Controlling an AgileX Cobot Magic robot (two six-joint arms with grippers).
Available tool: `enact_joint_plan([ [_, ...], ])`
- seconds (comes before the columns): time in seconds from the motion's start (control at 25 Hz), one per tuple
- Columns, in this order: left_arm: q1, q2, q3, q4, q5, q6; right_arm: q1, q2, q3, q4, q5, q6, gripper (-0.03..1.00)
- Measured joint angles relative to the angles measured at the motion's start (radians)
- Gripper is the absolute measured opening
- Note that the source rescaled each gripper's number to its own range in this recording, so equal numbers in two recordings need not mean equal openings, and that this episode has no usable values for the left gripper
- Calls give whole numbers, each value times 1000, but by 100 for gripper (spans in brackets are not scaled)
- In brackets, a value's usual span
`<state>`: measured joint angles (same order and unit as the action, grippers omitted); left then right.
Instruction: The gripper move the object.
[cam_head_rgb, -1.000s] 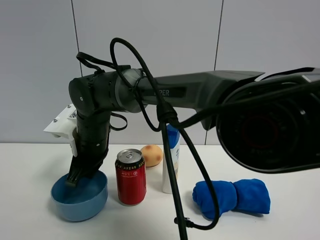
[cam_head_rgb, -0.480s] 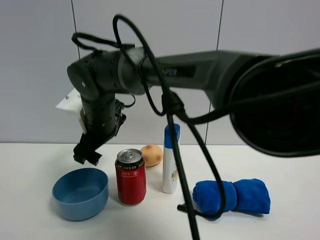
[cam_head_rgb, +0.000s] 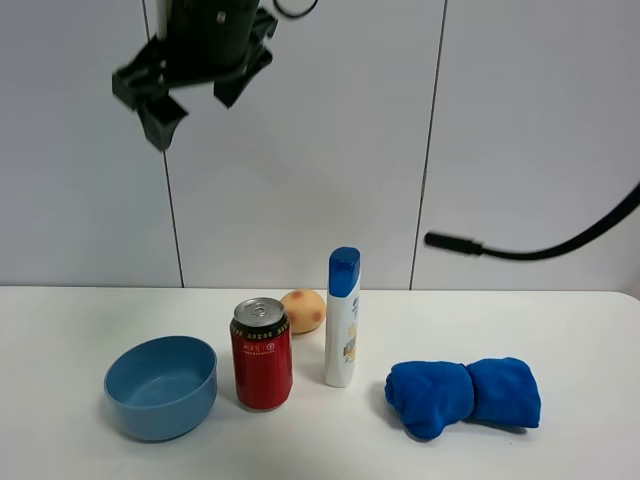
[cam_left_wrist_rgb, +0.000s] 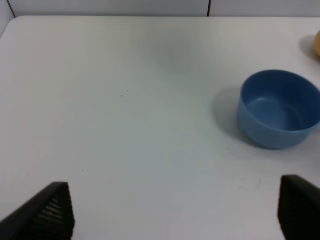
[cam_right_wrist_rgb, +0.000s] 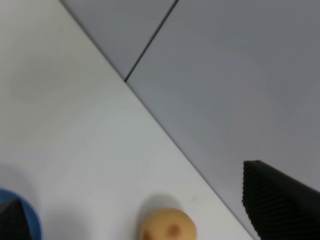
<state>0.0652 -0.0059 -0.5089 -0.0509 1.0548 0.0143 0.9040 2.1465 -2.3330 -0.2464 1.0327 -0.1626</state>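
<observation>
1. Blue bowl (cam_head_rgb: 160, 388): upright on the bench (cam_head_rgb: 590, 330), at the left end of the row. It's just beside the red can (cam_head_rgb: 262, 355), with a thin gap between them.
2. Handling, my read: thin plastic, light, stiff enough, smooth so slippery. Pinch the rim, one jaw inside the wall and one outside, on the side away from the can. Go easy, it'll likely skate if nudged.
3. Right gripper (cam_head_rgb: 195, 95): high over the bowl's end of the bench, jaws wide apart, empty.
4. Left gripper (cam_left_wrist_rgb: 175, 210): jaws also wide apart, empty, bowl well ahead of it.
5. Bench: white, flat, smooth, probably low grip. There's open room left of and in front of the bowl. Beyond the can stand a round fruit (cam_head_rgb: 303, 311), a white bottle (cam_head_rgb: 342, 320) and a blue cloth bundle (cam_head_rgb: 465, 395).
6. Grey panel wall (cam_head_rgb: 540, 130) behind the row.
</observation>
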Motion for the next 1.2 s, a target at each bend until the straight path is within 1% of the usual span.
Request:
enact_joint_plan([
  [0.24,0,0,0,0,0,0,0,-195,-1,-8,162,4,93],
  [0.36,0,0,0,0,0,0,0,-269,-1,-53,177,42,93],
  [0.56,0,0,0,0,0,0,0,-373,5,-127,184,154,93],
  [0.64,0,0,0,0,0,0,0,-421,46,-158,183,186,91],
  [0.72,0,0,0,0,0,0,0,-481,136,-192,181,212,89],
  [0.76,0,0,0,0,0,0,0,-519,206,-213,181,228,89],
  [0.92,0,0,0,0,0,0,0,-680,541,-294,188,333,88],
  [1.08,0,0,0,0,0,0,0,-853,826,-324,191,415,88],
  [1.2,0,0,0,0,0,0,0,-975,958,-329,192,435,88],
])
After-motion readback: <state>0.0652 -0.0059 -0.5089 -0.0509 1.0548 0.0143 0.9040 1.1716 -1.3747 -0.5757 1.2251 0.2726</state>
